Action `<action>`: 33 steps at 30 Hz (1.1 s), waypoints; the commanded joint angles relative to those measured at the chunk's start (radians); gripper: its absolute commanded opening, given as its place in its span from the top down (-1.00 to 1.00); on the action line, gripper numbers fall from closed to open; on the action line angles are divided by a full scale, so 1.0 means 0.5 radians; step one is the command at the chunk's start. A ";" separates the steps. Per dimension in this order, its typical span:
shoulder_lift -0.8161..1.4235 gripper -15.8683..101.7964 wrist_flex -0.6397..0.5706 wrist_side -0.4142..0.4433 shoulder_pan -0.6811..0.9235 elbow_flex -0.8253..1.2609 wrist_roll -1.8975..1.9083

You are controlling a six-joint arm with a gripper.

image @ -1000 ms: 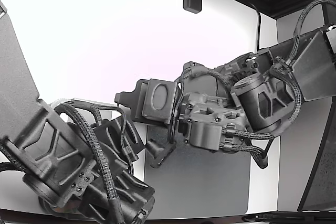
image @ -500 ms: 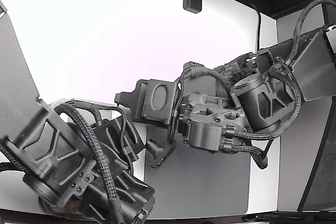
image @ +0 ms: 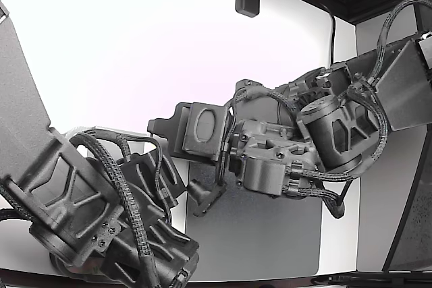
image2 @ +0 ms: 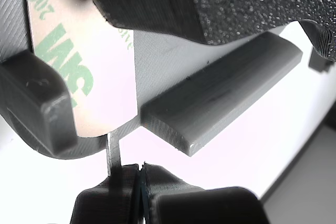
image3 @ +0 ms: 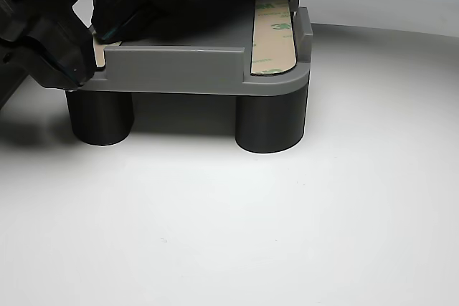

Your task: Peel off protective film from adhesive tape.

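Observation:
A grey fixture (image3: 179, 69) on round legs carries tan tape strips printed with green 3M letters. One strip (image3: 275, 37) lies along its far end in the other view. The wrist view shows a strip (image2: 79, 66) close up, with a thin film tab (image2: 113, 148) hanging off its end. My gripper (image2: 137, 174) is shut on that tab, with the fingertips (image2: 168, 182) pressed together. In the other view the black gripper (image3: 90, 48) sits at the fixture's near left corner over a second strip end (image3: 100, 51). In the exterior view the arms hide the fixture.
A second arm (image: 88, 207) fills the lower left of the exterior view, close to my arm (image: 283, 160). A dark mat (image: 270, 234) lies on the white table (image3: 251, 234). A raised grey bar (image2: 220, 93) on the fixture runs beside the tape.
Almost nothing. My arm's wrist has shifted very slightly in the exterior view. The gripper's hold looks the same.

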 commanded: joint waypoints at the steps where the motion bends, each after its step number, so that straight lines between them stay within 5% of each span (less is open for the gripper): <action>1: 0.034 0.89 -0.003 0.006 -0.006 -0.067 0.000; 33: 0.037 0.89 0.031 0.031 0.006 -0.104 -0.046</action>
